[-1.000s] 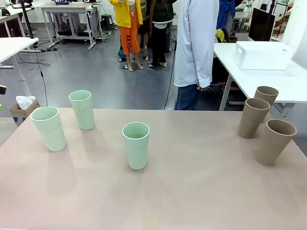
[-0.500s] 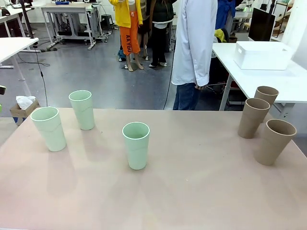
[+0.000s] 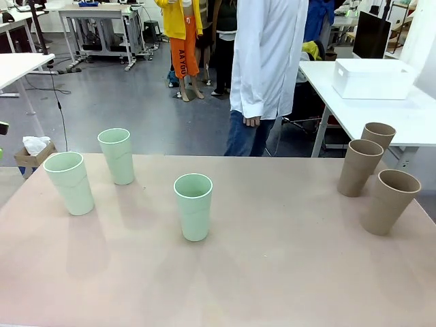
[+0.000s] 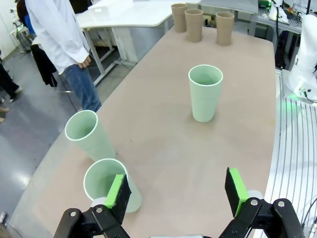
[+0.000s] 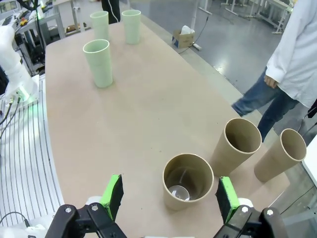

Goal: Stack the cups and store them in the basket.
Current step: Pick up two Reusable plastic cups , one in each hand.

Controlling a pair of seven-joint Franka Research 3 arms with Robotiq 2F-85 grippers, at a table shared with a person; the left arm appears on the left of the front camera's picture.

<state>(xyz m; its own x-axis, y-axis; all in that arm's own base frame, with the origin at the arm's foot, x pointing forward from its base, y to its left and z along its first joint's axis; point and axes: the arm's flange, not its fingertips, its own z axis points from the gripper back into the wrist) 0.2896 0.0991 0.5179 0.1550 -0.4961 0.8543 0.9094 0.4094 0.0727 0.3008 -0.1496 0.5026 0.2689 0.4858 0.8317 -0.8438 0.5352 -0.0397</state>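
Opening step: six cups loose, none stacked, both jaws spread and empty.

Front view: three mint cups (image 3: 193, 206) stand upright at left and centre of the worktop (image 3: 272, 266), well apart. Three tan cups (image 3: 358, 167) cluster at the right edge. The basket (image 3: 373, 78) sits on a white side table (image 3: 415, 119) at upper right, off the worktop, and a person (image 3: 266, 61) stands at top centre. Left wrist view: the left gripper (image 4: 177, 191) hovers at the bottom with jaws wide, the nearest mint cup (image 4: 106, 181) at lower left beside one pad. Right wrist view: the right gripper (image 5: 169, 197) has jaws wide, the nearest tan cup (image 5: 198, 171) framed between them below. Judgement: the first pick is pending. The next move is to descend onto a cup wall, close, lift, and nest it in its neighbour.
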